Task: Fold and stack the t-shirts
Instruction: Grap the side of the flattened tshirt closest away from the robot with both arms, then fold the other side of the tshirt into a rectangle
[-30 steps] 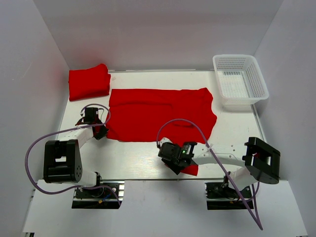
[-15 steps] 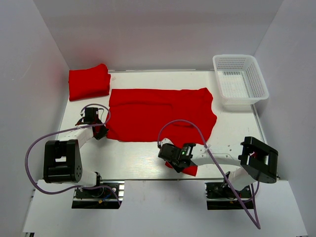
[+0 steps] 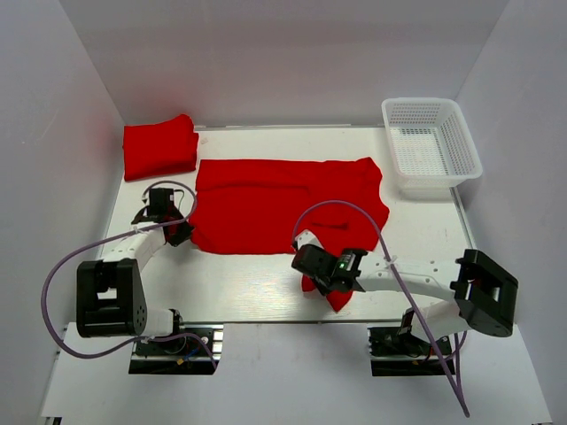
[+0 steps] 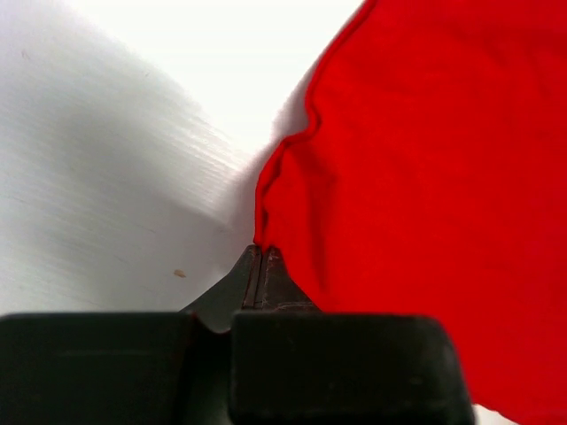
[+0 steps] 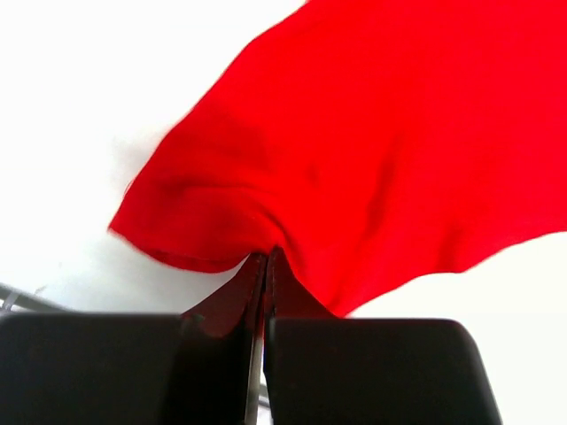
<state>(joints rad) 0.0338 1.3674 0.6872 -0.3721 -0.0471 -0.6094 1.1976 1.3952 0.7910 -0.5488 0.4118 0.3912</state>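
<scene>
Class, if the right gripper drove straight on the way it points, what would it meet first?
The red t-shirt: the right gripper is shut on its cloth, and more of it lies directly ahead, though depth is unclear.

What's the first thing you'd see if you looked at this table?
The big spread-out red t-shirt in the middle jumps out. The left pincer and the right pincer are each shut on an edge of it. A folded red t-shirt sits at the far left corner, and a white basket at the far right.
</scene>
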